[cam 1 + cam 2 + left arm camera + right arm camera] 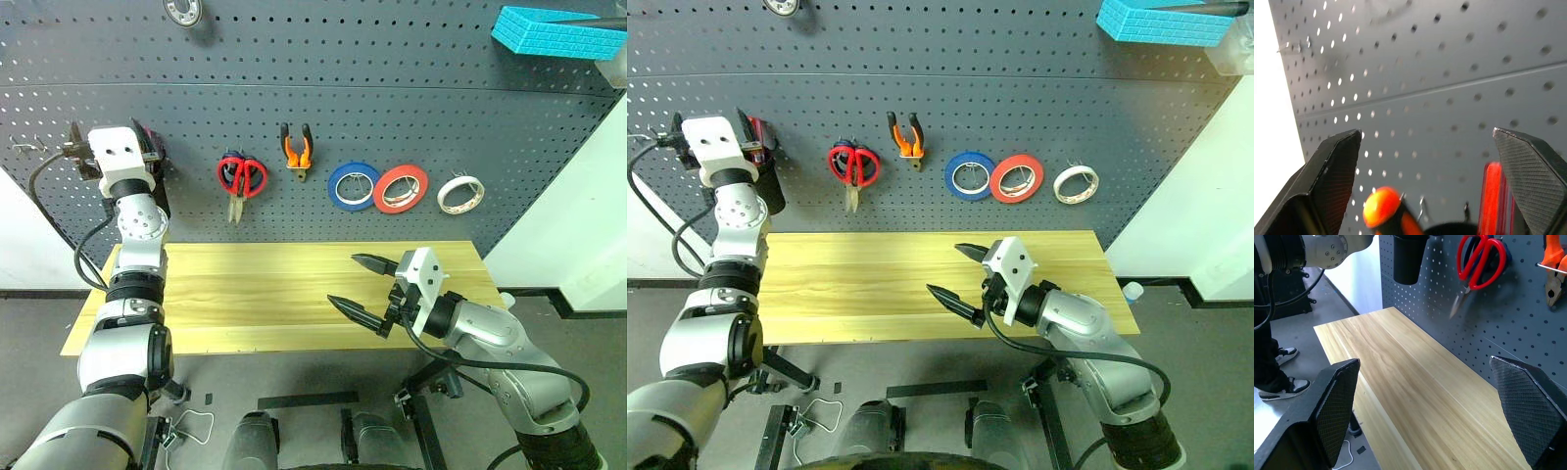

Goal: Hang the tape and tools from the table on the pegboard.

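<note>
Overhead, left gripper [1425, 186] jaws gape at the pegboard [392, 88]; right gripper [362, 289] jaws gape above the table [255, 284].

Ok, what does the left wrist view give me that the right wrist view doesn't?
Left wrist: the open left pincer close to the pegboard, with an orange handle and a red handle in front of it. Right wrist: the open right pincer over the table, the hung red-handled scissors, the pliers and a person's shoes. Shared: the pegboard.
</note>
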### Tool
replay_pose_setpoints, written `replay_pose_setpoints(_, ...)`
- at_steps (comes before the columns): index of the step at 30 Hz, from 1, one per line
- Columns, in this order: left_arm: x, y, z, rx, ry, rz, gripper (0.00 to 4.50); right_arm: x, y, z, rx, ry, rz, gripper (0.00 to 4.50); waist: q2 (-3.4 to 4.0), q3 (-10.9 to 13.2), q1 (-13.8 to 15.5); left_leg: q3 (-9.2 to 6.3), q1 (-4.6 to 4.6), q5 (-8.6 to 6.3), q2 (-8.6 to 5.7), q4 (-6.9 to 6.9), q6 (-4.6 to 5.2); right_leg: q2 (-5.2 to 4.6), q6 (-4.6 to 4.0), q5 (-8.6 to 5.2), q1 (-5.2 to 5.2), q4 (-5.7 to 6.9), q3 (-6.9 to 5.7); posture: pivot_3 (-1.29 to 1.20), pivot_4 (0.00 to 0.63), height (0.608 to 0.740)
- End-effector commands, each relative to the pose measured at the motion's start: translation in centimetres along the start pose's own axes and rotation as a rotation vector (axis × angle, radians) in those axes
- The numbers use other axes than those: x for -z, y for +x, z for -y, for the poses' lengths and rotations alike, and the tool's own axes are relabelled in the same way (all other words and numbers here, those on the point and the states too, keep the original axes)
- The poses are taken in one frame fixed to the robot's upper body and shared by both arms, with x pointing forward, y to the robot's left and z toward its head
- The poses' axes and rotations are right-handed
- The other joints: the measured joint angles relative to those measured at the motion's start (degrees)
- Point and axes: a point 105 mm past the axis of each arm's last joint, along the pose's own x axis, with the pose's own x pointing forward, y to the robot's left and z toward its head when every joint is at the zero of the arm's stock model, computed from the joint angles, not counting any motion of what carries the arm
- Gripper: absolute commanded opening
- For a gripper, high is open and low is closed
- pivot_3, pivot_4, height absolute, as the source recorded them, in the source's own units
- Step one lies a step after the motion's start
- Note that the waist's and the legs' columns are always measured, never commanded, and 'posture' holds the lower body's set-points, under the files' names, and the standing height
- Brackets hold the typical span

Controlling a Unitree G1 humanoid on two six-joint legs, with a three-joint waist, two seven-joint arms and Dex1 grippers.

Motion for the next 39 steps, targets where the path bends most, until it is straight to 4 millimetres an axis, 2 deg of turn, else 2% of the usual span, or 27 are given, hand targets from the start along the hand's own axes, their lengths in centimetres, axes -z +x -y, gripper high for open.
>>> replay_pose_setpoints(1,-7.4,-0.2,1.7,0.098,-0.043,0.291,4.32,-1.3,0.2,0.3,0.005,-0.046,0.047,4.5,-0.01,-0.01,0.0,0.0,-0.05,0.0,0.0,0.0,-0.01,0.0,0.0,0.0,-0.02,-0.02,0.0,0.04,0.059,0.721)
replay_pose_setpoints(3,-9.6,-1.3,1.4,0.112,-0.041,0.378,4.32,-1.3,0.3,0.5,0.009,-0.052,0.052,4.5,-0.01,-0.05,-0.04,0.02,-0.06,0.0,-0.01,0.0,-0.01,-0.02,0.0,0.01,-0.03,-0.04,0.01,0.05,0.041,0.721)
replay_pose_setpoints(5,-11.9,-3.6,1.6,0.164,-0.05,0.456,4.32,-1.3,0.3,0.8,0.017,-0.059,0.058,4.5,0.07,-0.11,-0.34,0.04,-0.04,0.0,0.0,-0.02,-0.01,-0.01,0.02,0.03,-0.03,-0.05,0.04,0.05,0.03,0.721)
replay_pose_setpoints(7,-12.7,-5.9,2.5,0.254,-0.04,0.472,4.32,-1.3,0.3,1.0,0.024,-0.064,0.062,4.5,0.18,-0.21,-0.41,0.05,-0.02,-0.01,0.0,-0.06,-0.01,0.0,0.19,0.11,-0.03,-0.03,0.05,0.06,0.019,0.721)
replay_pose_setpoints(10,-10.8,-9.6,4.3,0.43,-0.046,0.325,4.32,-1.2,0.2,1.4,0.039,-0.069,0.068,4.5,0.42,-0.56,-0.16,0.05,0.02,0.0,-0.01,-0.04,0.0,0.0,0.2,0.11,-0.02,0.01,0.06,0.08,0.014,0.721)
replay_pose_setpoints(11,-10.1,-10.1,4.6,0.457,-0.043,0.281,4.32,-1.1,0.3,1.5,0.041,-0.07,0.068,4.5,0.43,-0.58,-0.08,0.05,0.04,0.0,-0.01,0.0,0.0,0.0,0.17,0.1,-0.01,0.02,0.07,0.08,0.012,0.721)
replay_pose_setpoints(14,-4.2,-13.9,8.4,0.759,-0.075,-0.093,4.32,-0.7,0.3,1.7,0.057,-0.075,0.057,4.5,0.41,-0.92,0.04,0.03,0.22,0.01,0.0,0.09,0.0,0.02,0.01,0.01,0.14,0.07,0.06,0.09,0.0,0.721)
replay_pose_setpoints(15,-3.1,-15.1,9.2,0.833,-0.088,-0.178,4.32,-0.4,0.3,2.0,0.071,-0.08,0.042,4.5,0.39,-0.97,-0.07,0.03,0.39,0.01,-0.01,0.1,-0.01,0.01,0.11,-0.06,0.31,0.05,0.06,0.09,0.0,0.721)
replay_pose_setpoints(17,-1.6,-16.6,9.8,0.905,-0.114,-0.314,4.32,1.2,0.3,3.5,0.168,-0.111,-0.052,4.5,0.38,-0.98,-0.41,0.03,0.77,-0.02,0.0,0.07,-0.04,0.0,0.14,-0.09,0.69,-0.09,0.06,0.09,0.0,0.721)
replay_pose_setpoints(19,-0.5,-17.8,10.2,0.955,-0.157,-0.436,4.32,3.2,-0.1,6.1,0.322,-0.139,-0.16,4.5,0.36,-0.99,-1.29,0.03,0.84,-0.11,0.0,0.05,-0.18,-0.03,0.14,-0.1,0.79,-0.22,0.05,0.1,0.0,0.721)
replay_pose_setpoints(22,0.3,-19.5,10.6,1.049,-0.163,-0.546,4.32,4.4,-0.5,7.6,0.431,-0.118,-0.211,4.5,0.36,-0.99,-1.8,0.02,0.82,-0.11,-0.01,0.01,-0.15,-0.06,0.11,-0.08,0.87,-0.34,0.05,0.1,0.0,0.721)
replay_pose_setpoints(24,2.5,-21.8,10.4,1.127,-0.102,-0.709,4.32,5.6,-0.9,7.2,0.448,-0.101,-0.257,4.5,0.4,-1.02,-1.97,0.02,0.79,-0.1,-0.01,-0.09,-0.02,-0.03,0.1,-0.09,0.81,-0.3,0.06,0.1,0.0,0.721)
replay_pose_setpoints(26,3.4,-23.2,10.0,1.2,-0.024,-0.748,4.32,6.2,-1.1,6.2,0.419,-0.097,-0.288,4.5,0.5,-1.08,-1.97,0.01,0.8,-0.23,-0.02,-0.11,0.19,0.0,0.02,-0.2,0.73,-0.1,0.09,0.11,0.0,0.721)
replay_pose_setpoints(27,4.0,-24.1,9.6,1.248,0.017,-0.779,4.32,6.4,-1.3,5.4,0.377,-0.097,-0.299,4.5,0.5,-1.08,-1.93,0.01,0.8,-0.25,-0.02,-0.15,0.23,0.01,0.04,-0.24,0.71,-0.07,0.1,0.11,0.0,0.721)
replay_pose_setpoints(29,5.4,-26.2,8.2,1.403,0.227,-0.752,4.32,6.0,-1.9,3.0,0.245,-0.104,-0.294,4.5,0.51,-1.08,-1.84,-0.02,0.77,-0.28,-0.02,-0.22,0.28,0.05,0.05,-0.3,0.62,-0.02,0.1,0.11,0.0,0.721)
replay_pose_setpoints(30,5.8,-26.8,7.6,1.447,0.248,-0.776,4.32,5.6,-2.1,2.1,0.192,-0.109,-0.278,4.5,0.53,-1.09,-1.82,-0.02,0.75,-0.28,-0.02,-0.24,0.29,0.05,0.04,-0.33,0.57,0.0,0.1,0.11,0.0,0.721)
replay_pose_setpoints(32,6.0,-27.6,6.5,1.529,0.273,-0.799,4.32,4.8,-2.7,0.8,0.108,-0.103,-0.246,4.5,0.53,-1.09,-1.87,0.0,0.76,-0.3,-0.01,-0.27,0.31,0.04,-0.01,-0.42,0.5,0.02,0.14,0.11,0.0,0.721)
replay_pose_setpoints(35,5.3,-28.3,5.4,1.661,0.277,-0.78,4.32,3.2,-3.0,0.3,0.048,-0.093,-0.159,4.5,0.54,-1.11,-1.94,0.0,0.8,-0.33,0.0,-0.08,0.27,0.0,0.03,-0.43,0.47,-0.02,0.12,0.12,0.0,0.721)
replay_pose_setpoints(39,4.3,-28.2,5.6,1.705,0.213,-0.748,4.32,1.3,-3.0,0.0,0.014,-0.067,-0.042,4.5,0.77,-1.25,-1.96,-0.02,0.84,-0.46,0.11,-0.11,0.06,-0.07,-0.03,-0.32,0.67,-0.76,-0.06,0.12,0.0,0.721)
